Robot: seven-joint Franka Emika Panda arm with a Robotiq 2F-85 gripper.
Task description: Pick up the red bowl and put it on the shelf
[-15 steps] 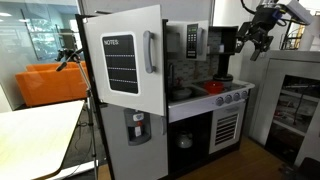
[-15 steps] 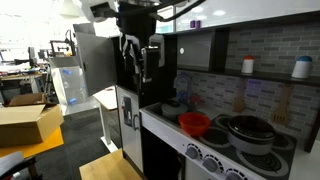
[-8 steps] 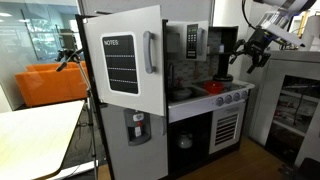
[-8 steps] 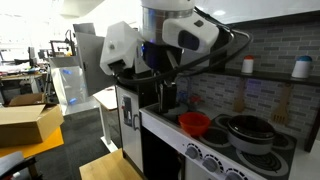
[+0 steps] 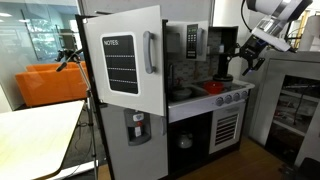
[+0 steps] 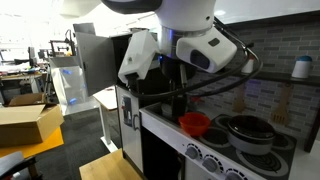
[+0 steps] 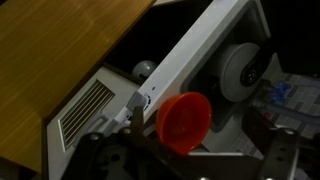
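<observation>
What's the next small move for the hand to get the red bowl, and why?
Probably lower the hand toward the red bowl: it sits on the stove, ungrasped, and the wrist view shows it nearly centred ahead of the hand, which hangs above it.

The small round red bowl [image 6: 194,124] looks like smooth plastic with a light shine. The white toy kitchen door [image 5: 148,88] has a flat, matt painted surface. The robot's white arm shell [image 6: 205,50] is glossy plastic. The brown floor [image 7: 60,50] shows wood grain.

Red bowl [image 6: 194,123] upright on toy stove [image 6: 207,151]
</observation>
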